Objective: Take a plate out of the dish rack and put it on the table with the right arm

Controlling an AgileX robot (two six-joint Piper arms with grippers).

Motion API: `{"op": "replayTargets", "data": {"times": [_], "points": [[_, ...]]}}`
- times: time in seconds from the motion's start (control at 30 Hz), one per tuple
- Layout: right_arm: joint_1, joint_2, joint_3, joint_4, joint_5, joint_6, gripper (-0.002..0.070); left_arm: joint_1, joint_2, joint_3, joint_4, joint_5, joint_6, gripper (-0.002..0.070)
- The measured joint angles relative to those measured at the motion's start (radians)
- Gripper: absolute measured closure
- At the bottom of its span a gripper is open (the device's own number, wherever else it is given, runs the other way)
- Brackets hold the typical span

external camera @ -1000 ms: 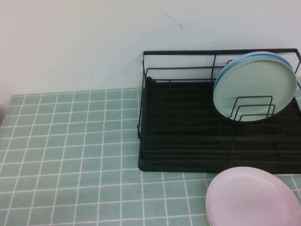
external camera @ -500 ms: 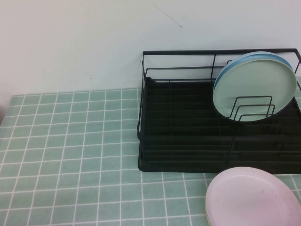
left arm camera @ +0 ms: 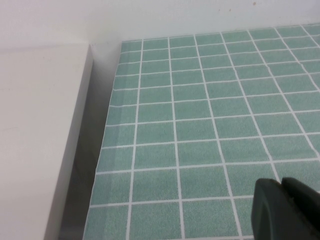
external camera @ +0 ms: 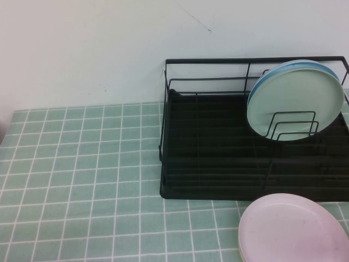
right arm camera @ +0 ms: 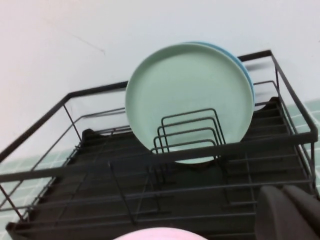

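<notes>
Plate stands on edge in the dish rack, leaning back against a light blue plate and held by upright wire loops; it faces the right tool, which sits low before the rack at the robot's side, the nearer arm. Its finger spread I cannot tell. Left tool hovers over bare bench near its edge, fingers seemingly pressed together. Matte mint disc, shallow rim; thin black wire; tiled bench with white grout. Pink plate lies flat just in front of the rack.
</notes>
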Motion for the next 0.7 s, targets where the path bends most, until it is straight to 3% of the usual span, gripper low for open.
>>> {"op": "replayTargets", "data": {"times": [0.4,0.7], "points": [[0.0,0.007,-0.019,0.131,0.037,0.004,0.0678,0.0,0.0,0.0,0.0,0.0,-0.003,0.0678],[0.0,0.369,-0.307,0.135,0.215,-0.161,0.0678,0.0,0.0,0.0,0.0,0.0,-0.003,0.0678]]}}
